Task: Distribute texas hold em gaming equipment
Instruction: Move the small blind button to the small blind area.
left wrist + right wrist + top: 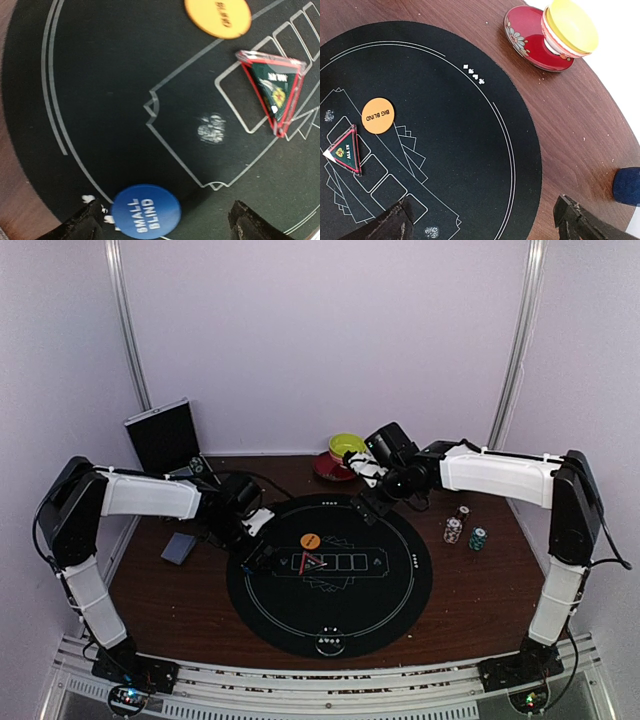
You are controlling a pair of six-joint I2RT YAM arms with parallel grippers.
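Worktop (480, 590) of brown wood grain carries a round matte black mat (380, 590) lined in white, left hand (167, 225) and right hand (485, 220) released above it, a flat grey-blue card deck (180, 547) on wood left of the mat, a smooth orange disc (378, 115) and a blue disc (145, 211) on the mat, and small striped chip stacks (455, 528) on wood at right.

Enclosed by plain pale-lilac walls (320, 340), with metal poles (129, 330) up the back corners. Dark brown wood table (490, 590), softly lit; slotted rail (330, 695) along near edge; dark panel (162, 435) leaning at back-left.
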